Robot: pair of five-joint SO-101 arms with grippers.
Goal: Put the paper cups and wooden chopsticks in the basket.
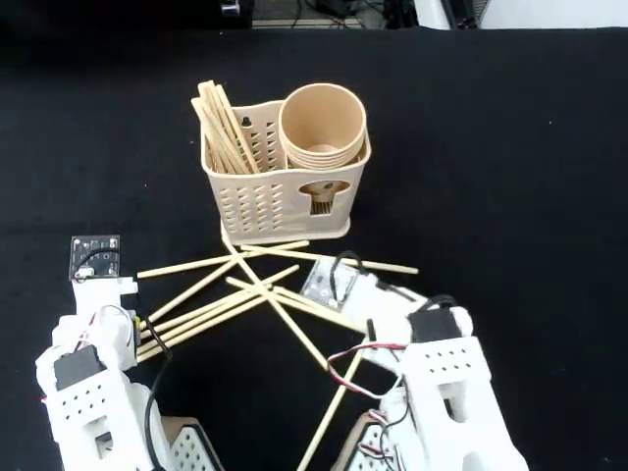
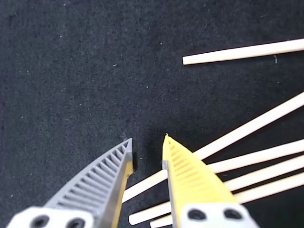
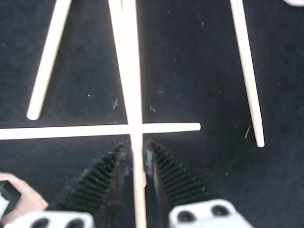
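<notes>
Between the black jaws of the right tool (image 3: 137,153) two wooden chopsticks run lengthwise, straight out ahead. The jaws look clamped on them, just short of where they cross a third stick (image 3: 95,130) on the desk (image 3: 199,71). Off to the side, the left tool (image 2: 148,140) stands slightly apart over the ends of the loose chopsticks (image 2: 247,161); farther up the desk the basket (image 1: 280,201) already holds the paper cups (image 1: 322,123), and I judge the right arm the nearer to it.

Bright, even light from above; soft, faint shadows on the black table (image 1: 510,147)
</notes>
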